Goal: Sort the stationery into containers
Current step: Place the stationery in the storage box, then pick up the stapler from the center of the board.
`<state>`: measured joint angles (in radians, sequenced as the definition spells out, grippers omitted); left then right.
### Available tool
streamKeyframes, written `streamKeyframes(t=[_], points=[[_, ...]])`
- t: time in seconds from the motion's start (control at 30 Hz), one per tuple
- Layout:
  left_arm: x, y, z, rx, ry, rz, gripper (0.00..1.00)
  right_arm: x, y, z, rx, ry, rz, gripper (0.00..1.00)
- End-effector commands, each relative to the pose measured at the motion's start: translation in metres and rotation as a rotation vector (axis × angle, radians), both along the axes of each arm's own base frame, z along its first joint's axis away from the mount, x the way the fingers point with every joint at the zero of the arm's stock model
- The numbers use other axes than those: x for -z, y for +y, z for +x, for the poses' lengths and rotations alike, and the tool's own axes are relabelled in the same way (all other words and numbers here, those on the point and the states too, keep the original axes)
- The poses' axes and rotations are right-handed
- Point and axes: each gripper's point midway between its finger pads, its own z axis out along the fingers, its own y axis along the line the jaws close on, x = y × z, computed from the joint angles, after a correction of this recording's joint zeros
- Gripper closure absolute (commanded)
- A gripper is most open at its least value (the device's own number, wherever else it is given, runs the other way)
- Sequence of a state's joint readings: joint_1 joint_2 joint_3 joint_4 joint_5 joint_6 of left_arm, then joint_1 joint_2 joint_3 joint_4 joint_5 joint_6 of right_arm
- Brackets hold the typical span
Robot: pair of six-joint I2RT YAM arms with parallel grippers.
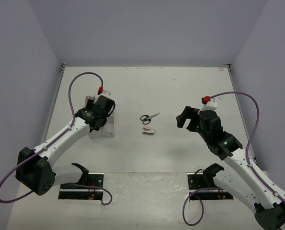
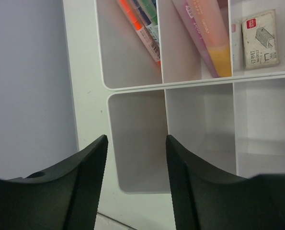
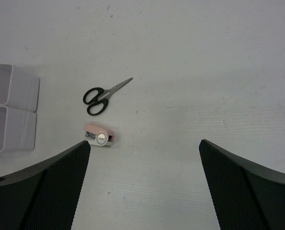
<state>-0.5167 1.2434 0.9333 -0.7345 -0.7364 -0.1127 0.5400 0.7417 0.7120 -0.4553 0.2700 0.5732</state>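
The left tool (image 2: pixel 136 143) hangs with jaws apart and empty over the organiser box (image 2: pixel 132 88), which holds markers (image 2: pixel 142 24) and a small box of staples. Scissors (image 3: pixel 104 94) and a small pink piece (image 3: pixel 100 135) lie unsorted on the bench (image 3: pixel 204 72). The right tool (image 3: pixel 144 146), spread wide, probably must descend onto one.

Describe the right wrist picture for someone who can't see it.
Black-handled scissors lie on a white table, a small pink item just below them. The open right gripper frames the bottom; a clear organiser box sits far left.
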Motion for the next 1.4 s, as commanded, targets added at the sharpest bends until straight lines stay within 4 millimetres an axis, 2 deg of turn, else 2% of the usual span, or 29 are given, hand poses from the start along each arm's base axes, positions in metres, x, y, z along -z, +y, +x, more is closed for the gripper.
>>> streamKeyframes(t=[0.0, 0.03, 0.07, 0.1, 0.13, 0.27, 0.33, 0.4, 0.43, 0.53, 0.6, 0.7, 0.77, 0.83, 0.9, 0.97, 1.07, 1.17, 1.37], points=[[-0.033, -0.003, 0.01, -0.008, -0.102, -0.062, 0.4, 0.003, 0.008, 0.005, -0.048, -0.007, -0.006, 0.01], [-0.038, -0.005, 0.01, -0.003, -0.119, -0.084, 0.36, 0.004, 0.011, 0.005, -0.063, -0.002, -0.006, 0.01], [-0.044, -0.008, 0.01, 0.0, -0.137, -0.113, 0.26, 0.005, 0.014, 0.005, -0.08, -0.001, -0.006, 0.01], [-0.054, -0.013, 0.011, 0.009, -0.171, -0.162, 0.08, 0.007, 0.021, 0.004, -0.125, 0.004, -0.01, 0.01], [-0.068, -0.019, 0.012, 0.024, -0.216, -0.221, 0.0, 0.011, 0.031, 0.001, -0.197, 0.018, -0.014, 0.01], [-0.116, -0.038, 0.004, 0.039, -0.412, -0.502, 0.0, 0.027, 0.066, -0.007, -0.382, 0.077, -0.039, 0.01], [-0.128, -0.048, -0.004, 0.082, -0.488, -0.631, 0.0, 0.034, 0.079, -0.011, -0.447, 0.097, -0.08, 0.01], [-0.124, -0.055, -0.017, 0.137, -0.555, -0.736, 0.0, 0.032, 0.098, -0.017, -0.541, 0.089, -0.111, 0.01], [-0.13, -0.062, -0.017, 0.186, -0.59, -0.778, 0.0, 0.038, 0.102, -0.017, -0.556, 0.104, -0.135, 0.01], [-0.118, -0.069, -0.034, 0.317, -0.667, -0.837, 0.0, 0.044, 0.126, -0.015, -0.632, 0.115, -0.239, 0.01], [-0.118, -0.071, -0.042, 0.361, -0.691, -0.851, 0.0, 0.066, 0.137, -0.004, -0.673, 0.187, -0.326, 0.01], [-0.125, -0.07, -0.048, 0.394, -0.713, -0.855, 0.0, 0.092, 0.142, 0.007, -0.757, 0.233, -0.463, 0.01], [-0.119, -0.07, -0.047, 0.387, -0.697, -0.842, 0.0, 0.098, 0.149, 0.02, -0.773, 0.235, -0.519, 0.02], [-0.109, -0.073, -0.043, 0.381, -0.657, -0.83, 0.0, 0.113, 0.151, 0.029, -0.802, 0.26, -0.58, 0.04], [-0.101, -0.076, -0.04, 0.377, -0.61, -0.816, 0.0, 0.114, 0.156, 0.036, -0.831, 0.242, -0.613, 0.06], [-0.092, -0.08, -0.036, 0.372, -0.555, -0.799, 0.0, 0.114, 0.162, 0.037, -0.875, 0.24, -0.622, 0.1], [-0.085, -0.083, -0.036, 0.377, -0.517, -0.796, 0.0, 0.12, 0.171, 0.027, -0.96, 0.256, -0.592, 0.12], [-0.085, -0.083, -0.036, 0.377, -0.519, -0.798, 0.0, 0.139, 0.169, 0.021, -1.004, 0.308, -0.611, 0.13], [-0.087, -0.085, -0.039, 0.401, -0.528, -0.81, 0.0, 0.156, 0.176, 0.023, -1.057, 0.374, -0.632, 0.28]])
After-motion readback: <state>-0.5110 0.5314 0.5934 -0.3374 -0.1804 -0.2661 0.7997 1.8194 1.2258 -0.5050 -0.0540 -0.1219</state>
